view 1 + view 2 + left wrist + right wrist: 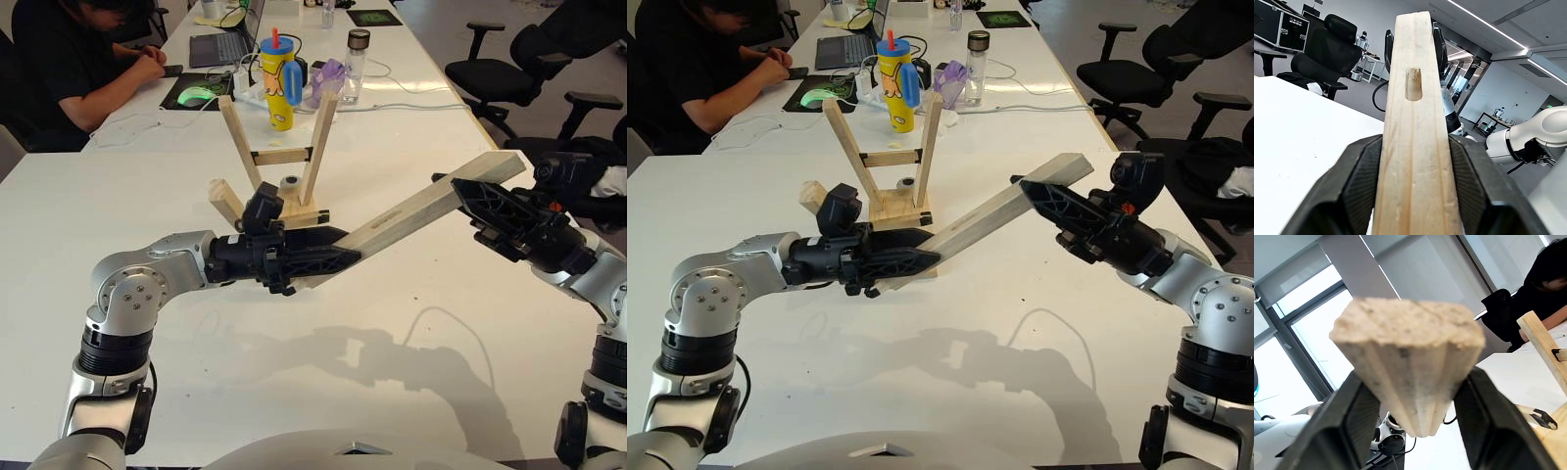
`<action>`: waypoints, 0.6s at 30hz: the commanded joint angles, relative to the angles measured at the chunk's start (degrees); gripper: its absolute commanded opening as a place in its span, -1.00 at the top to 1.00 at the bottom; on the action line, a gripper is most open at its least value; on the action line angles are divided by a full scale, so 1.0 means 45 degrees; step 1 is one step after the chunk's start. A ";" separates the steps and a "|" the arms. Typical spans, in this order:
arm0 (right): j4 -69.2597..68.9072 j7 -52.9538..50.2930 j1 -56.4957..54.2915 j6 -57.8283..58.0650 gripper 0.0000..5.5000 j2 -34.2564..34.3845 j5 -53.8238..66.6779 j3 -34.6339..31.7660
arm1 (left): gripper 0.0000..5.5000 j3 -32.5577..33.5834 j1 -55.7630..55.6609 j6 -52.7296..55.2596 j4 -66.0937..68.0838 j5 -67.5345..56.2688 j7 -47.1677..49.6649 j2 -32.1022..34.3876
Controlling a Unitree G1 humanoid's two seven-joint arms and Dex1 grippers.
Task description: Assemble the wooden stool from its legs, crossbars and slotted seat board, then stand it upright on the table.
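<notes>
A long slotted stool leg [421, 211] hangs tilted above the white table [392, 392], held at both ends. My left gripper [338, 262] is shut on its lower end, and my right gripper [470, 196] is shut on its raised end. In the left wrist view the leg [1413, 147] runs between the black fingers [1359, 181], a slot [1413, 84] showing in its face. The right wrist view looks at the leg's end [1408, 362] between the fingers [1347, 426]. Behind stands a part-built frame: two legs [238, 137] joined by a crossbar [281, 155], splayed upward in a V.
A yellow cup with a straw [277, 83], a clear bottle [354, 64], a laptop [220, 44] and cables lie at the far end of the table. A person sits at the far left. Office chairs [509, 64] stand to the right.
</notes>
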 commanded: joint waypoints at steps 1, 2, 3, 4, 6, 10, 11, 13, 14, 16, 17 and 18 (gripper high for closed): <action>-0.0158 0.0278 0.0165 -0.0037 0.24 -0.0212 -0.0804 0.0374 | 0.26 -0.0411 0.0159 -0.1000 -0.0549 0.1338 -0.0232 0.0135; -0.0165 0.0368 0.0170 -0.0220 0.24 -0.0201 -0.1144 0.0439 | 0.12 -0.0341 0.0258 -0.0835 -0.0472 0.1179 -0.0115 0.0033; -0.0089 0.0427 0.0139 -0.0433 0.24 -0.0208 -0.1568 0.0528 | 0.10 -0.0202 0.0318 -0.0677 -0.0303 0.1046 0.0140 -0.0077; -0.0032 0.0515 0.0122 -0.0648 0.25 -0.0263 -0.2064 0.0667 | 0.02 -0.0139 0.0373 -0.0607 -0.0210 0.1026 0.0290 -0.0096; 0.0287 0.0774 -0.0014 -0.1514 0.25 -0.0527 -0.3894 0.1228 | -0.08 -0.0549 0.0667 -0.1193 -0.0233 0.2330 0.0302 0.0391; 0.1406 0.1561 -0.0432 -0.3790 0.25 -0.0915 -0.7121 0.1871 | -0.09 -0.1875 0.1667 -0.2971 0.0012 0.5363 -0.0067 0.1279; 0.1690 0.1803 -0.0724 -0.4086 0.25 -0.0976 -0.7454 0.1863 | -0.09 -0.2439 0.1881 -0.3669 0.0196 0.6480 -0.0090 0.1573; 0.2122 0.2347 -0.1200 -0.4910 0.25 -0.1160 -0.8485 0.2179 | -0.09 -0.3191 0.2126 -0.4942 0.0603 0.8283 0.0155 0.1669; 0.2373 0.2609 -0.1460 -0.5084 0.25 -0.1160 -0.8743 0.2277 | -0.09 -0.3426 0.2190 -0.5468 0.0786 0.8947 0.0347 0.1533; 0.2841 0.3062 -0.1868 -0.5406 0.25 -0.1142 -0.9306 0.2544 | -0.09 -0.3835 0.2250 -0.6288 0.1265 1.0141 0.0822 0.1208; 0.3013 0.3237 -0.1977 -0.5518 0.25 -0.1128 -0.9510 0.2664 | -0.09 -0.4014 0.2264 -0.6622 0.1502 1.0649 0.0996 0.1103; 0.3140 0.3352 -0.2059 -0.5613 0.25 -0.1074 -0.9690 0.2760 | -0.09 -0.4095 0.2268 -0.6813 0.1736 1.1028 0.1190 0.0982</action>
